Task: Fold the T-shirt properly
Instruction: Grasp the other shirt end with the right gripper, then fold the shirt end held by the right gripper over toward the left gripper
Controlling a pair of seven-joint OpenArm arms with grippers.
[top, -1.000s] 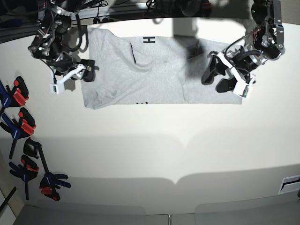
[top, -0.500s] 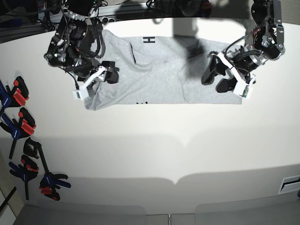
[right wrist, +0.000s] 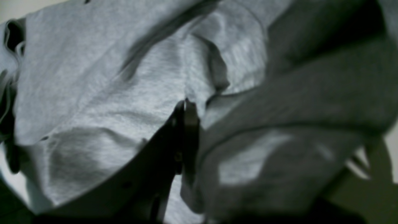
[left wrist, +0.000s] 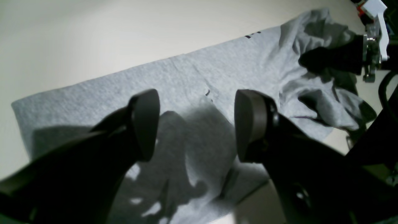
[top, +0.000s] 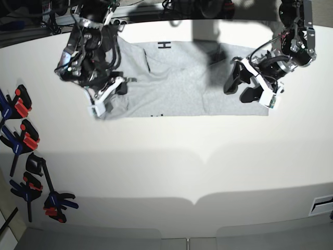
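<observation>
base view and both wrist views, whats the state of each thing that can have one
large light heather-grey cotton T-shirt: lying on the white table, part folded, bunched at the right gripper's end
right gripper: shut on a fold of the T-shirt
left gripper: open, above the T-shirt, holding nothing
blue, red and black spring clamps: lying unused at the table's edge

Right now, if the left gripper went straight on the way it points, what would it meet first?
Probably the T-shirt: the open left gripper points down at the grey cloth, though the gap is unclear.
</observation>
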